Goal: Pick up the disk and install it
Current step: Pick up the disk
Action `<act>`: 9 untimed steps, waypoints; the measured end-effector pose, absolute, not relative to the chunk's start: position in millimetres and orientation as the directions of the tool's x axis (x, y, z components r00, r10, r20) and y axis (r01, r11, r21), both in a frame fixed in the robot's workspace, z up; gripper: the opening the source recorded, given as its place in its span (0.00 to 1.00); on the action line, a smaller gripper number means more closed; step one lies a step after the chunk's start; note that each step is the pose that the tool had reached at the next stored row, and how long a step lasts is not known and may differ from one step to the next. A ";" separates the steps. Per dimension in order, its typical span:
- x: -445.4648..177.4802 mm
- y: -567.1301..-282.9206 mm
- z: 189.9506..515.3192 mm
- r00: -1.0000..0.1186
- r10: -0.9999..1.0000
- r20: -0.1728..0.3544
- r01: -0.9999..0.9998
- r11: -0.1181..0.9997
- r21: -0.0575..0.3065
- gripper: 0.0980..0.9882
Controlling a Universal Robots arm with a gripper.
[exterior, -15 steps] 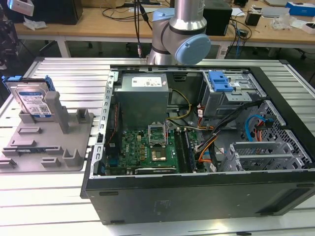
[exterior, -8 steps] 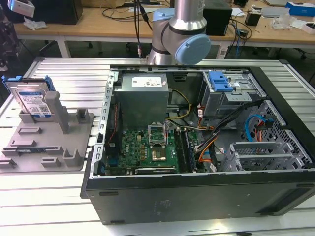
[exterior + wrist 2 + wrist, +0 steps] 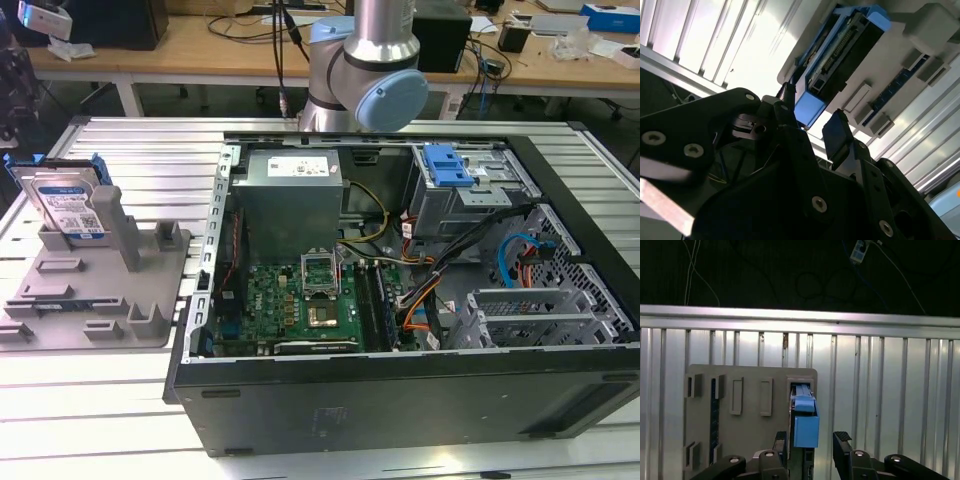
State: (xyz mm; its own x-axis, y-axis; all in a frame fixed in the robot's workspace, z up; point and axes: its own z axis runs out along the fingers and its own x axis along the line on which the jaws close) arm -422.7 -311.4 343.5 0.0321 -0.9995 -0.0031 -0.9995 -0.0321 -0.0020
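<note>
A lab; robot arm [image 3: 365, 70], opened computer case [image 3: 400, 290], cluttered benches [image 3: 220, 45].

Slatted aluminium table [image 3: 140, 150], grey fixture plate [image 3: 100, 290], open computer case [image 3: 400, 400] on it

Blue-framed disk [image 3: 805, 422] standing on edge in grey holder [image 3: 747, 435], sitting on slatted surface [image 3: 890, 390]; spread claw [image 3: 812, 441] hovering above disk.

The arm [image 3: 384, 30] is a brushed silver tube meeting a rounded grey joint with a pale blue cap [image 3: 392, 98]. The hand [image 3: 811, 106] is matte black, built of angular linkage bars studded with silver screws [image 3: 653, 137]; its fingers [image 3: 839, 132] seem rubber-padded.
</note>
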 end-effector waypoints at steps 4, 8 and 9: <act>-422.7 -311.4 342.3 0.010 -1.000 -0.003 -1.000 -0.010 -0.002 0.45; -422.7 -311.4 340.9 -0.007 -1.000 -0.003 -1.000 0.007 -0.002 0.45; -422.7 -311.5 340.5 -0.010 -1.000 -0.003 -1.000 0.010 -0.002 0.45</act>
